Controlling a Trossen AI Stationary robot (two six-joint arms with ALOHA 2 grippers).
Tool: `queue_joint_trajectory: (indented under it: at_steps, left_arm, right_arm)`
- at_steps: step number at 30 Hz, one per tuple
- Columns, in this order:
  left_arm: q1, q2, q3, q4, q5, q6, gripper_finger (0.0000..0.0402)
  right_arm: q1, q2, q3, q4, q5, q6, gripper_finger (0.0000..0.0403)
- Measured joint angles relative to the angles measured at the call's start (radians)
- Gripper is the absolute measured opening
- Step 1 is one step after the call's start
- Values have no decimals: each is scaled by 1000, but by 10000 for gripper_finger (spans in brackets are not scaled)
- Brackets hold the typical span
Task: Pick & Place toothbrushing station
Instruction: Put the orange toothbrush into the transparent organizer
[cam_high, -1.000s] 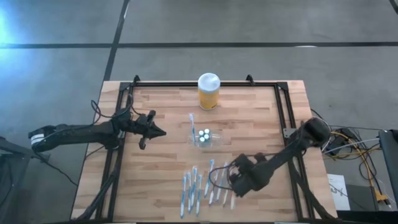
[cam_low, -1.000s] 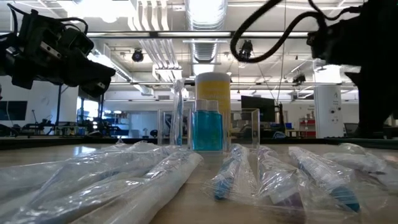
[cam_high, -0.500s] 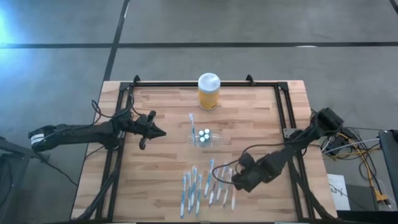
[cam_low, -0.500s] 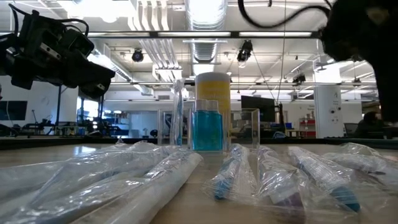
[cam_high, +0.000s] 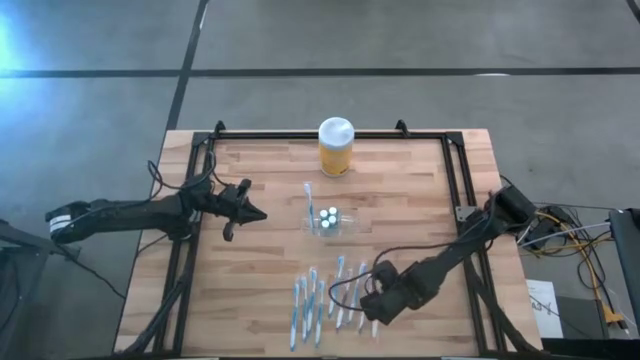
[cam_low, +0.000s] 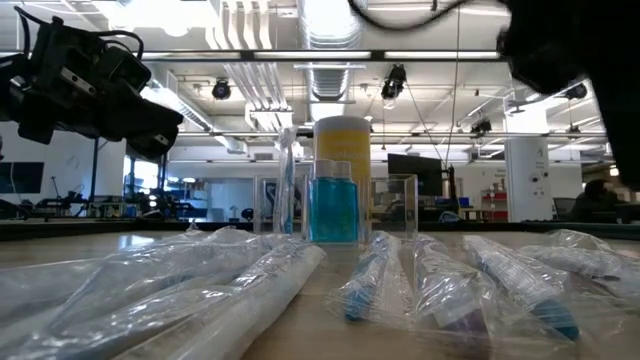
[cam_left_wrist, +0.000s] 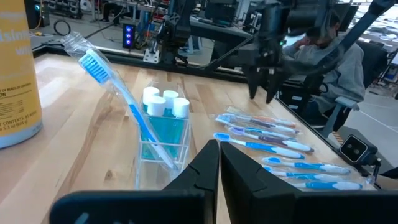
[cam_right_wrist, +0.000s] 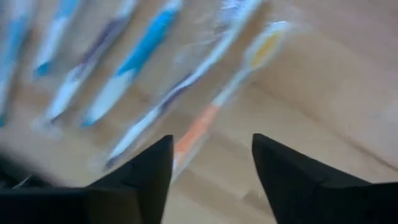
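Note:
The toothbrushing station (cam_high: 326, 221) is a clear holder standing mid-table with blue liquid, white caps and one wrapped toothbrush (cam_left_wrist: 118, 93) leaning in it. Wrapped toothbrushes (cam_high: 318, 298) lie in a row near the front edge. My right gripper (cam_high: 376, 308) hangs open above the right end of that row and points down, with an orange-handled brush (cam_right_wrist: 205, 124) below the gap. It also shows far off in the left wrist view (cam_left_wrist: 264, 87), clear of the brushes. My left gripper (cam_high: 252, 212) is shut and level, left of the station.
A yellow jar with a white lid (cam_high: 335, 147) stands behind the station at the far edge. Black frame rails (cam_high: 458, 180) run along the table's sides and back. Bare wood lies between the station and the brush row. A seated person shows in the room beyond (cam_left_wrist: 348, 62).
My right gripper has risen a little over the right end of the brush row, tipped to point more steeply down and drifted slightly toward the near left. The brushes and the station lie as before.

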Motion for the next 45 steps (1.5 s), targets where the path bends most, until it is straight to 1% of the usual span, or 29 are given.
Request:
queue_joint_trajectory:
  at_steps: [2, 4, 10, 14, 23, 26, 28, 34, 38, 41, 43, 45]
  left_arm:
    - [0, 0, 0, -1, 0, -1, 19]
    - [0, 0, 0, -1, 2, -1, 19]
    - [0, 1, 0, -1, 2, -1, 19]
    - [0, 2, 0, -1, 2, -1, 19]
    - [0, 5, 0, -1, 2, 2, 19]
    - [0, 5, 0, -1, 2, 3, 19]
    - [0, 5, 0, -1, 2, 3, 19]
    - [0, 5, 0, -1, 2, 4, 19]
    - [0, 5, 0, -1, 2, 4, 19]
    - [0, 5, 0, -1, 2, 4, 19]
    - [0, 5, 0, -2, 2, 4, 19]
    - [0, 5, 0, -2, 2, 8, 19]
  right_arm:
    - [-12, 24, 4, -21, -21, 43, 237]
    - [-19, 47, 7, -4, -43, 49, 252]
    - [-32, 84, 8, 48, -54, 12, 271]
    - [-35, 90, -9, 36, -55, 16, 264]
    - [-44, 90, -76, 76, -56, -2, 227]
    - [-44, 90, -88, 78, -56, -27, 211]
    - [-43, 90, -89, 73, -59, -57, 193]
    - [-43, 92, -87, 56, -63, -103, 115]
    - [-41, 93, -84, 33, -62, -106, 62]
    - [-37, 92, -84, 29, -59, -109, 30]
    - [-34, 90, -84, 31, -55, -110, 17]
    - [-31, 85, -84, 36, -50, -110, 15]
